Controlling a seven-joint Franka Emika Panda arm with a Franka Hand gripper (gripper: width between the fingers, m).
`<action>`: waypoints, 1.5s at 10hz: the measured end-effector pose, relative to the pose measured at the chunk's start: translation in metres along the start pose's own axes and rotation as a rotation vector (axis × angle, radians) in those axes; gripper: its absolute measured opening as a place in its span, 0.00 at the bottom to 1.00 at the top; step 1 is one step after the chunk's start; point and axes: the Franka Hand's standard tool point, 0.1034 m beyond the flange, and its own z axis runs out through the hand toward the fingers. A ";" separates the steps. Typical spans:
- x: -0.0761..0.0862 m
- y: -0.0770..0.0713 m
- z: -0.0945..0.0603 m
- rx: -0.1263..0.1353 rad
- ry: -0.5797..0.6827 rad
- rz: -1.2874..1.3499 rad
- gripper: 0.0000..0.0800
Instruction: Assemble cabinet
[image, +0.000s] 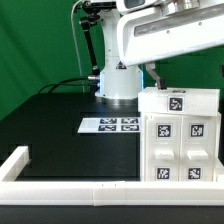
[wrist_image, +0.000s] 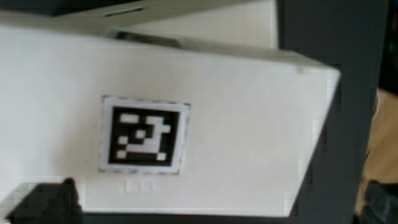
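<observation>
The white cabinet (image: 180, 145) stands at the exterior view's right, with several black-and-white tags on its front. A white top piece (image: 178, 100) with two tags lies on it. My gripper (image: 155, 80) hangs above that top piece. In the wrist view the gripper (wrist_image: 205, 205) is open. Its dark fingers (wrist_image: 45, 203) straddle a white tagged piece (wrist_image: 196, 90). A strip of dark table shows between the piece's edge and the far finger. Nothing is held.
The marker board (image: 109, 125) lies flat on the black table in front of the robot base (image: 118, 85). A long white border rail (image: 60, 190) runs along the near edge and turns up at the exterior view's left. A green backdrop stands behind.
</observation>
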 end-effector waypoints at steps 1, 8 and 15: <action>-0.001 0.001 0.000 -0.001 -0.003 -0.041 1.00; -0.004 0.008 0.001 -0.034 -0.035 -0.662 1.00; -0.013 0.022 0.022 -0.073 -0.118 -1.097 1.00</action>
